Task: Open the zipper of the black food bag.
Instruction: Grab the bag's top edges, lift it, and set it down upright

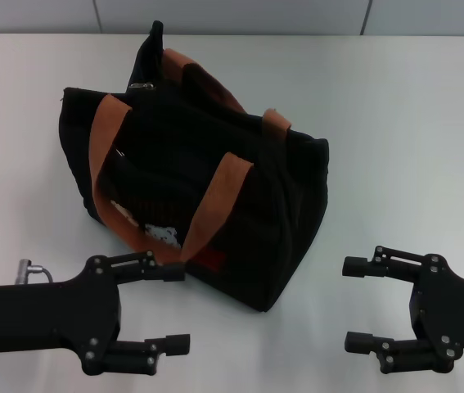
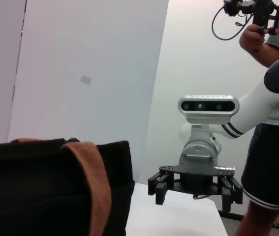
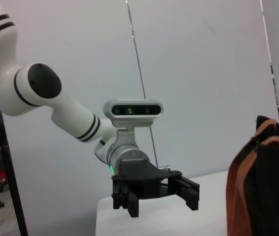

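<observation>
A: Where is the black food bag [image 1: 207,196] found?
B: It is seen standing on the white table [image 1: 395,123], towards the middle, with orange-brown handles [image 1: 215,205] draped over it; the zipper [image 1: 141,85] pull is seen at the far top corner.

A: And the grippers?
B: The left gripper [image 1: 174,307] is held spread just beside the bag's near face. The right gripper [image 1: 354,303] is likewise held spread, apart from the bag

Bright even light, soft shadows, sharp
</observation>
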Robot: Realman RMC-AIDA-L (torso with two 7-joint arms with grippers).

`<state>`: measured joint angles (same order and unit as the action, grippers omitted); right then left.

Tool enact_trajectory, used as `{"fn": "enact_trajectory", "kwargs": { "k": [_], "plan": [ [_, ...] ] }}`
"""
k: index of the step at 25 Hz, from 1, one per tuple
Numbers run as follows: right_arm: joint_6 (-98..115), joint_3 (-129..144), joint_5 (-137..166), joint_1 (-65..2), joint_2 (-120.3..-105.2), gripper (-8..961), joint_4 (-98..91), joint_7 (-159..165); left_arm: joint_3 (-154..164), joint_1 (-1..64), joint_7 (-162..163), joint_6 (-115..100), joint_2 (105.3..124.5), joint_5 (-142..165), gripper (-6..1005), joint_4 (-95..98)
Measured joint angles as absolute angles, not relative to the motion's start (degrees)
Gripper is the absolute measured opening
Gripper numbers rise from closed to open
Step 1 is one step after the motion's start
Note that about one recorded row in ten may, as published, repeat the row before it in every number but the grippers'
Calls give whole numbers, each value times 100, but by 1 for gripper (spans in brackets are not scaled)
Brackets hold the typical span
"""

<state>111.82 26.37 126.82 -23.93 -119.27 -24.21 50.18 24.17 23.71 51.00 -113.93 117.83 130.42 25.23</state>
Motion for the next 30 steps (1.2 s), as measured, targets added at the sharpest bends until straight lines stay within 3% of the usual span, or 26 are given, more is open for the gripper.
{"fn": "enact_trajectory", "kwargs": {
  "k": [6, 8, 13, 30],
  "plan": [
    [11177, 2637, 12682, -2401, -11927, 831, -2391, 5018, 2192, 2271, 5029, -11355, 11737, 12983, 813, 2558],
    [11175, 2637, 12682, -2404, -11927, 831, -2386, 5015, 997, 2030, 4917, -11043, 11643, 12889, 813, 2625],
    [11171, 2637, 12682, -2402, -11927, 831, -2379, 5011, -183, 1915, 4636, -10473, 11613, 12763, 811, 2579],
    [11178, 2644, 12674, -2415, -11927, 831, -2375, 5009, 304, 2707, 4268, -9095, 11843, 12755, 807, 2399]
  ]
}}
